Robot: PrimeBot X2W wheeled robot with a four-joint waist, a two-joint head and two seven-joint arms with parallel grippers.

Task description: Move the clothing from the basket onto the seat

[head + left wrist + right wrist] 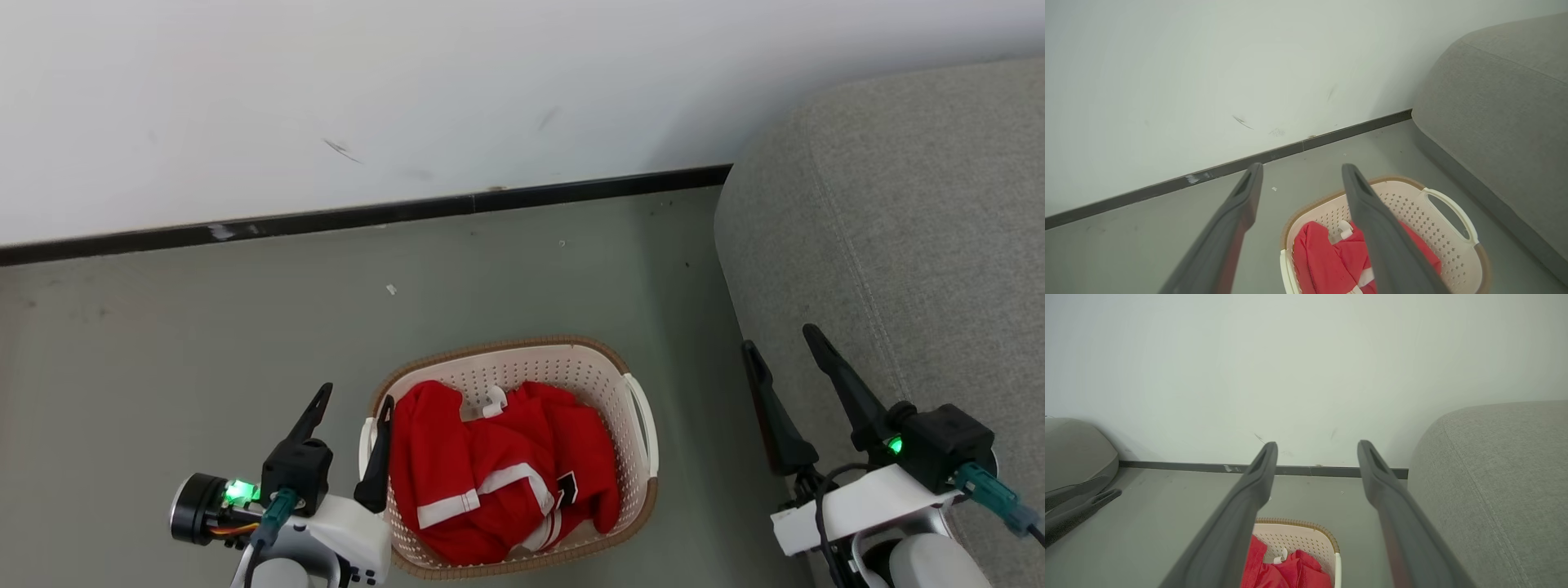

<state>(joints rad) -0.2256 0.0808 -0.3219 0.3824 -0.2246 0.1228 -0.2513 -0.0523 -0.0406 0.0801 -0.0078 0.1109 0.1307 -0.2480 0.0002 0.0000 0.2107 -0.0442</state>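
Red clothing (498, 474) with white trim bands lies bunched in the cream perforated basket (563, 367) on the floor; the garments (1323, 261) (1286, 571) also show in both wrist views, and the basket rim (1453, 212) (1306, 528) too. My left gripper (357, 400) stands open at the basket's left edge, one finger over the floor, the other by the left handle. My right gripper (782, 339) is open, between the basket and the grey seat (914, 220), empty. The seat (1502, 102) (1494, 477) rises on the right.
A white wall with a dark baseboard (367, 216) runs behind the basket. Grey floor (204, 343) spreads to the left and behind. In the right wrist view, a grey rounded object (1073, 453) and my left gripper's fingers (1081, 508) sit at far left.
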